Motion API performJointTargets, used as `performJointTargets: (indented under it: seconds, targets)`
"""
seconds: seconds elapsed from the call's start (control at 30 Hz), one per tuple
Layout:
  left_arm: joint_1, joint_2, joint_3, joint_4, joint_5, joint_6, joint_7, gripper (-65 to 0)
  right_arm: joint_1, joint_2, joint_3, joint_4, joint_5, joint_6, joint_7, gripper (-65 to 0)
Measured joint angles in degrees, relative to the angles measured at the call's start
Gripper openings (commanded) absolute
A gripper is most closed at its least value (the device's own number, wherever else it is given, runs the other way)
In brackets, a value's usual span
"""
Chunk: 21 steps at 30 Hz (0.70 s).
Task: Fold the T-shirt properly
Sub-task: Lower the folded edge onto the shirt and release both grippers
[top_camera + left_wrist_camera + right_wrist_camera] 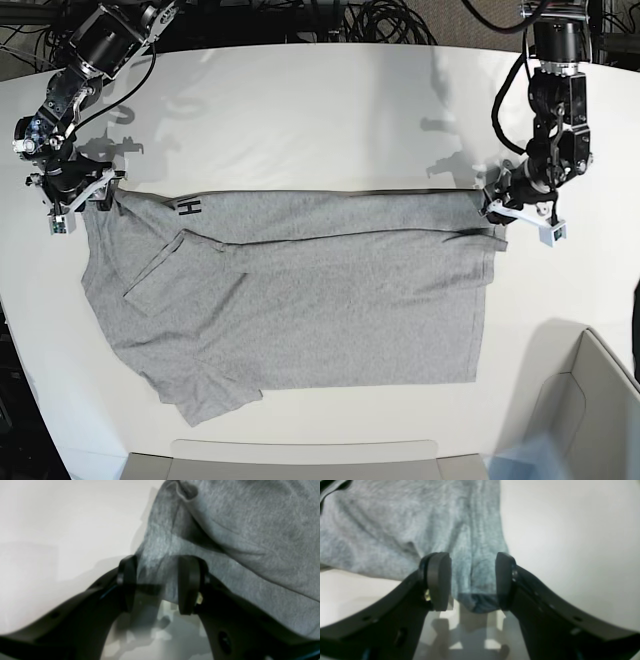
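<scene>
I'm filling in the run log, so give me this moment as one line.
stage: folding, top edge turned over | left pincer: open, above T-shirt corner | right pincer: open, above the opposite corner | table: shirt spread flat

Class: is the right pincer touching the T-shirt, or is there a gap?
There's a gap. In the right wrist view the T-shirt has a bunched corner lying on the table below the open right pincer pads.

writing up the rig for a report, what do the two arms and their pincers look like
Both arms are black, with exposed joints and loose black cables looping along them. Each ends in a two-fingered black pincer, left and right, with curved fingers carrying flat rounded oval pads. A small brass-coloured fastener sits beside one pad on each. A white bracket sits at each wrist.
</scene>
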Motion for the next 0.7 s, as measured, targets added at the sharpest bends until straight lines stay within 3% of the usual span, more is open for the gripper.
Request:
performJointTargets:
  seconds: [0.17, 0.47, 0.63, 0.7]
  targets:
    - [0.1, -1.6, -0.2, -0.1, 0.9, 1.2, 0.5, -37.7, 0.0, -0.3, 0.0, 0.0, 0.0, 0.0, 0.0, -35.5]
    - [-0.1, -0.4, 0.1, -0.3, 1.0, 0.9, -0.2, -37.7, 0.0, -0.1, 0.0, 0.0, 0.0, 0.0, 0.0, -35.5]
    - [-1.9, -0.6, 6.7, -0.2, 1.3, 0.7, -1.7, -38.3, 0.0, -0.2, -0.5, 0.0, 0.0, 0.0, 0.0, -35.5]
    - [-2.6, -0.5, 8.1, -0.6, 1.4, 0.7, -1.4, -42.4, -0.5, 0.2, -3.0, 0.0, -0.3, 0.0, 0.0, -36.4]
